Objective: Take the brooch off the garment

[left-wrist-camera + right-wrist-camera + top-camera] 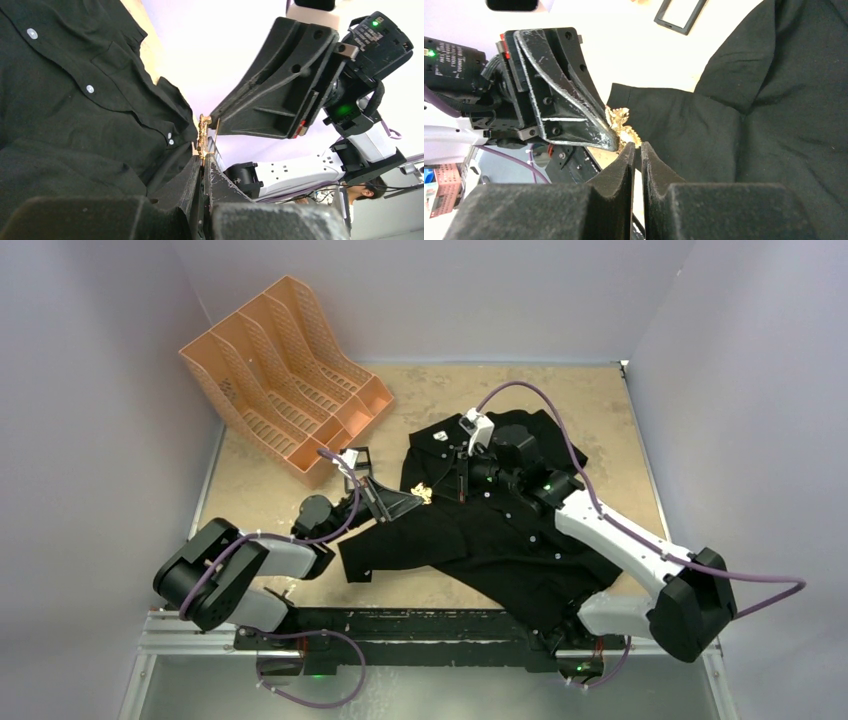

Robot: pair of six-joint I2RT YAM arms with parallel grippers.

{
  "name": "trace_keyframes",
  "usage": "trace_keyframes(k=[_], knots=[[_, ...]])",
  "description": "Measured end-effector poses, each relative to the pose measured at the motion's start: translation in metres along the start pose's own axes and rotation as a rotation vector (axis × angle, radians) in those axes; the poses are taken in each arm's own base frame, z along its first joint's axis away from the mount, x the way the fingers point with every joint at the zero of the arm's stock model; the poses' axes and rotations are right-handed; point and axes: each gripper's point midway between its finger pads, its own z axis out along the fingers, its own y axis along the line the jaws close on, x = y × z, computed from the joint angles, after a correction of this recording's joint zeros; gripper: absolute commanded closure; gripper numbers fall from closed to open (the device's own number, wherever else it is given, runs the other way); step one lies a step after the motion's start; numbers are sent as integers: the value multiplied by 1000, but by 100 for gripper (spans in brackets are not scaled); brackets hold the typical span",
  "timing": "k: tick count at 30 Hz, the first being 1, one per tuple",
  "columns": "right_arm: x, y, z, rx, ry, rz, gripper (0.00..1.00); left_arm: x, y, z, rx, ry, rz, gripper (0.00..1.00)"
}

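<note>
Left claw (204,161): scuffed matte black plastic fingers pressed tight together, pinching the tiny gold-yellow leaf-shaped metal brooch (203,131) right at the tip! The right claw (636,148) meets it nose to nose, jaws drawn nearly together with a thin slit left. Its tips sit right against the brooch, but whether they pinch it I cannot tell. The brooch is held in the air above the soft black collared button-up shirt (749,125), with its small white buttons (89,89). Beyond lie the tan speckled tabletop (560,390) and a slatted orange plastic file rack (290,370). The white print on the black wrist housing (454,60) is too small to read.
</note>
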Motion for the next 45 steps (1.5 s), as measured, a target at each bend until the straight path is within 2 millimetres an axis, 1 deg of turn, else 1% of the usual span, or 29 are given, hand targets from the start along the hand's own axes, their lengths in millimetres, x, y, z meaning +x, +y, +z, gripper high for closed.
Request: trace_keyframes(k=[6, 10, 14, 18, 25, 33, 38, 45], knots=[[-7, 11, -15, -12, -36, -17, 88, 0, 1, 1, -6, -7, -3, 100], [-7, 18, -18, -28, -40, -26, 89, 0, 1, 1, -7, -7, -3, 100], [-2, 23, -17, -41, -27, -28, 89, 3, 0, 1, -7, 0, -6, 100], [-1, 26, -15, -47, -22, -25, 93, 5, 0, 2, -9, 4, -7, 100], [3, 22, -8, -41, -4, -11, 97, 3, -8, 1, 10, -3, 19, 100], [5, 22, -5, -40, 4, -7, 100, 2, -13, 1, 6, -5, 50, 100], [8, 24, -4, -45, 11, -8, 100, 4, -13, 2, 3, 1, 56, 100], [10, 19, 0, -23, 19, -3, 100, 6, -7, 3, -24, 0, 76, 100]])
